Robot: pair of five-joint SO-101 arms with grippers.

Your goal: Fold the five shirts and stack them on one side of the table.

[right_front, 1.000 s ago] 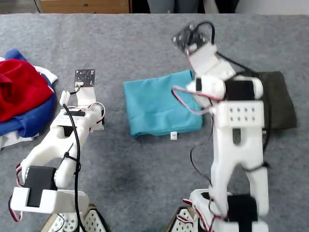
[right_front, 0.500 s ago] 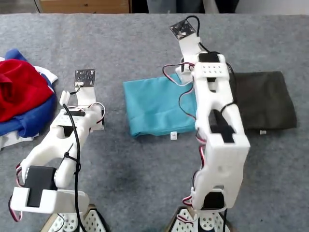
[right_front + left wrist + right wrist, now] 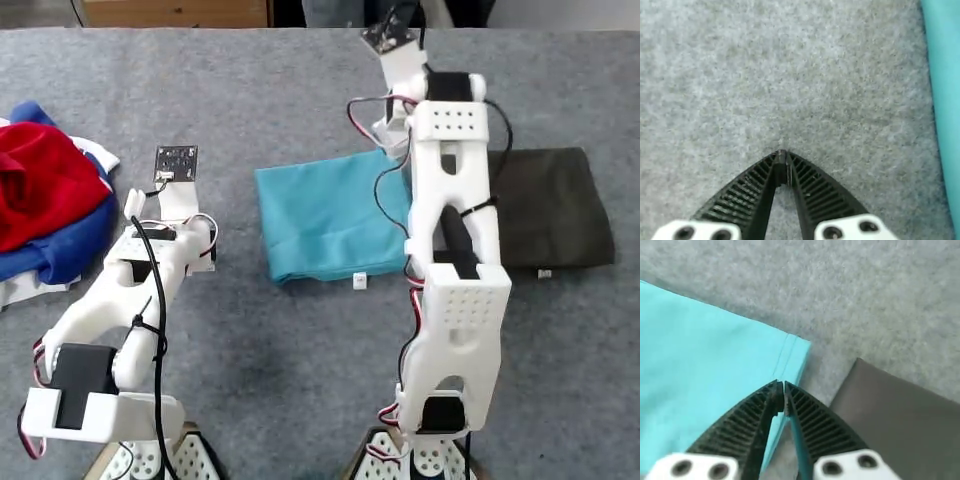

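A folded teal shirt (image 3: pixel 325 220) lies flat at the table's middle. A folded dark shirt (image 3: pixel 555 205) lies just to its right, with a narrow strip of table between them. Red (image 3: pixel 40 180), blue (image 3: pixel 70 245) and white shirts sit heaped at the left edge. My right gripper (image 3: pixel 781 390) is shut with nothing in it, above the far right corner of the teal shirt (image 3: pixel 700 370), close to the dark shirt (image 3: pixel 890 415). My left gripper (image 3: pixel 782 157) is shut over bare grey table, the teal shirt's edge (image 3: pixel 945 100) off to its side.
The right arm (image 3: pixel 455 230) stretches out along the gap between the two folded shirts. The left arm (image 3: pixel 130 280) stands between the heap and the teal shirt. A wooden cabinet (image 3: pixel 175 12) stands beyond the table's far edge.
The right arm has swung off the dark shirt and stretched out toward the far edge, baring that shirt. The left arm has kept still.
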